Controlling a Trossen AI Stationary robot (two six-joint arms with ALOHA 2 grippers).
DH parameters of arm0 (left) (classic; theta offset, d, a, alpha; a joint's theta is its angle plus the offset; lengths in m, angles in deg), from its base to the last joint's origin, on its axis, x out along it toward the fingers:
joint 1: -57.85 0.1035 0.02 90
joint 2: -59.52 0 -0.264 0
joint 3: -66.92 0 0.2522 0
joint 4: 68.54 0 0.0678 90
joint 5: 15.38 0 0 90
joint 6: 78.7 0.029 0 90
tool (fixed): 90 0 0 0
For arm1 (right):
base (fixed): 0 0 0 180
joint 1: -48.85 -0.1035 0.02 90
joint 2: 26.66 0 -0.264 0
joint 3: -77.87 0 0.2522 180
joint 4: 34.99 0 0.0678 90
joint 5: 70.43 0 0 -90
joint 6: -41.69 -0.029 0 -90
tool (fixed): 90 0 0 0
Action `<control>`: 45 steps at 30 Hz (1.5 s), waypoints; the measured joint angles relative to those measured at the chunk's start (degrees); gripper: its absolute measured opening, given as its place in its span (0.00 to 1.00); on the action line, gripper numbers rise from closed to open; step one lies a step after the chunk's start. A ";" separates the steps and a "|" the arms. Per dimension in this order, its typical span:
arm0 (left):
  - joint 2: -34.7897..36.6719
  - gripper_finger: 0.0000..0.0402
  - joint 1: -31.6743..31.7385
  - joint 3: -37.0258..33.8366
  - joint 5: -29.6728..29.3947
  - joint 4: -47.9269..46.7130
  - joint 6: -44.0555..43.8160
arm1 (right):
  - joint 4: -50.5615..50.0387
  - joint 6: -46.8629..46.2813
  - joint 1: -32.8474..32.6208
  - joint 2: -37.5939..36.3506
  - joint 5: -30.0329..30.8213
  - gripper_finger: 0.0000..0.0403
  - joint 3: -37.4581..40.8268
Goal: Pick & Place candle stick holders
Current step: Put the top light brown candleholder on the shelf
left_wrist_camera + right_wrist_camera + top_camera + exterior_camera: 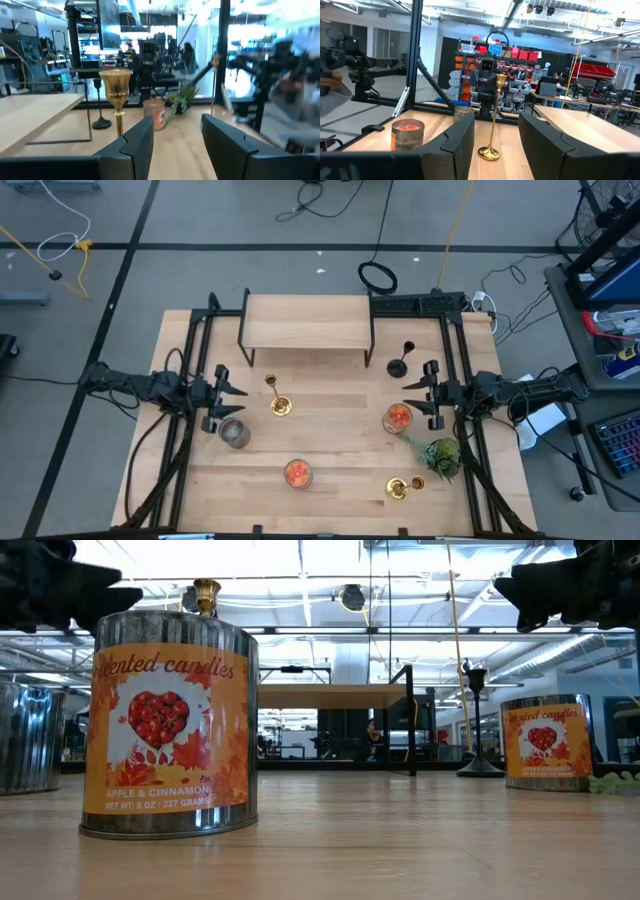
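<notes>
On the table's left side, the left gripper (232,394) hovers with its fingers spread and nothing between them, facing the nearest gold candle stick holder (278,398), which stands upright just to its right. At the right side, the right gripper (420,394) is likewise open and empty, near the black candle stick holder (400,361) that stands by the wooden riser shelf (306,321). A second gold candle stick holder (400,488) stands near the front right, beside the green plant sprig (440,455). The step in hand appears to be the left arm's approach. It would do well to centre the slim stem between the fingers, close low on the stem above the flared base, and steer clear of the tin candle (234,432) just beside the gripper.
</notes>
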 joint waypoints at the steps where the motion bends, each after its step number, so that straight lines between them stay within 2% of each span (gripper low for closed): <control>1: 0.00 0.43 0.00 0.00 -0.53 1.08 -0.10 | 0.00 0.06 0.00 0.00 0.00 0.38 0.00; 8: 0.02 0.43 0.00 0.00 -15.68 3.13 -3.37 | 1.73 0.06 0.00 0.00 0.09 0.38 0.00; 10: 0.00 0.43 0.02 0.00 -17.44 2.19 -6.07 | 1.73 0.06 0.00 0.02 0.09 0.38 -0.02; 17: -5.86 0.43 0.07 0.00 -14.90 2.36 -7.56 | 1.80 2.97 0.00 0.02 0.24 0.38 -0.01; 31: -29.83 0.43 3.97 0.00 -15.99 19.81 -10.56 | 2.19 4.54 0.00 0.02 0.24 0.38 0.00; 35: -36.04 0.43 5.29 0.00 -13.85 25.57 -11.17 | 2.19 4.56 0.00 0.02 0.24 0.38 0.00; 38: -40.31 0.43 5.92 0.28 -11.15 27.55 -11.05 | 2.19 4.56 0.00 0.02 0.24 0.38 -0.01; 45: -49.51 0.43 7.13 3.34 -10.88 27.77 -9.68 | 2.19 4.56 0.00 0.02 0.24 0.38 0.00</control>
